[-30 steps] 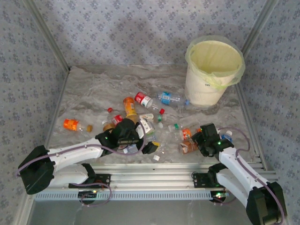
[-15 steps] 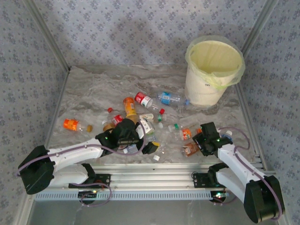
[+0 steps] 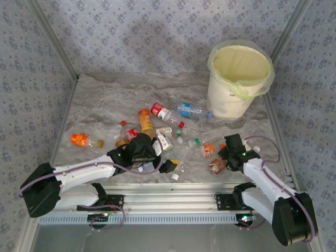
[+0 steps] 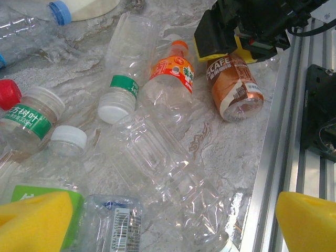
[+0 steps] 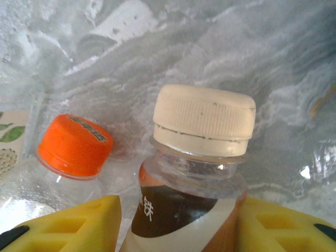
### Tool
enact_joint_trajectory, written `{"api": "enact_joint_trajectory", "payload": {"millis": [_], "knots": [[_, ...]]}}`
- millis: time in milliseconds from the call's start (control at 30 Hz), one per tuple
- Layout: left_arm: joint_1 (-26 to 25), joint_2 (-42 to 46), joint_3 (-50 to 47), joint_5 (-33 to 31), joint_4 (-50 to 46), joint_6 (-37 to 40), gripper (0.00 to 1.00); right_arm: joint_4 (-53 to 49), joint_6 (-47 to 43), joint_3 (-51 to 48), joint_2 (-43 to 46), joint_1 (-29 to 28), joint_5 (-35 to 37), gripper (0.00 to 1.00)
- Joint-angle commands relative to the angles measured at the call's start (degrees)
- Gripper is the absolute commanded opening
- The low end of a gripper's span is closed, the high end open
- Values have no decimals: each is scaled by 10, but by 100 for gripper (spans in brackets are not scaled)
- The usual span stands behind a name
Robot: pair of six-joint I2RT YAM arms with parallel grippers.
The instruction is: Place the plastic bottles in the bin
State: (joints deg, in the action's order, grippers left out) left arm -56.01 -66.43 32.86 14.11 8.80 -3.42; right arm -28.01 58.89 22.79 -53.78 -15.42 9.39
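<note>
possibly the brown bottle (image 5: 197, 173) slips, as the right claw (image 5: 181, 223) is closing on just its smooth shoulder; the left claw (image 4: 173, 223) hangs spread.

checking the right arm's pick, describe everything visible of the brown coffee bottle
The coffee bottle is brown, clear plastic at the neck, with a brown and cream label reading CAFE and a ribbed cream cap. It lies sideways on the marble table by the front rail, beside an orange-labelled bottle. The right claw straddles it below the neck, yellow pads on either side.
</note>
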Motion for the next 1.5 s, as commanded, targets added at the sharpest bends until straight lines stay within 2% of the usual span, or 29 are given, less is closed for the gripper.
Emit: {"api": "enact_joint_trajectory", "payload": {"millis": [0,367,567,667,800,900,1100,1233,1467], "knots": [[-4,9,16,4,0,11,99,-11,-42,26,20,-8,60,54],[-4,20,6,17,27,-6,99,-90,-141,129,51,-46,152,52],[-13,44,49,8,11,-55,99,-92,-217,207,61,-86,216,51],[-23,51,92,-37,-42,-65,99,-82,-264,249,62,-103,236,50],[-23,42,191,-62,-144,-62,99,-67,-316,296,64,-124,249,50],[-24,35,253,-86,-179,-63,99,-37,-361,333,54,-129,242,50],[-22,-13,392,-134,-277,-1,99,-16,-439,449,-18,-116,221,50],[-1,-57,454,-115,-318,20,99,20,-461,513,-60,-87,179,50],[85,-93,481,11,-300,32,99,51,-497,628,-152,-22,129,50]]}}
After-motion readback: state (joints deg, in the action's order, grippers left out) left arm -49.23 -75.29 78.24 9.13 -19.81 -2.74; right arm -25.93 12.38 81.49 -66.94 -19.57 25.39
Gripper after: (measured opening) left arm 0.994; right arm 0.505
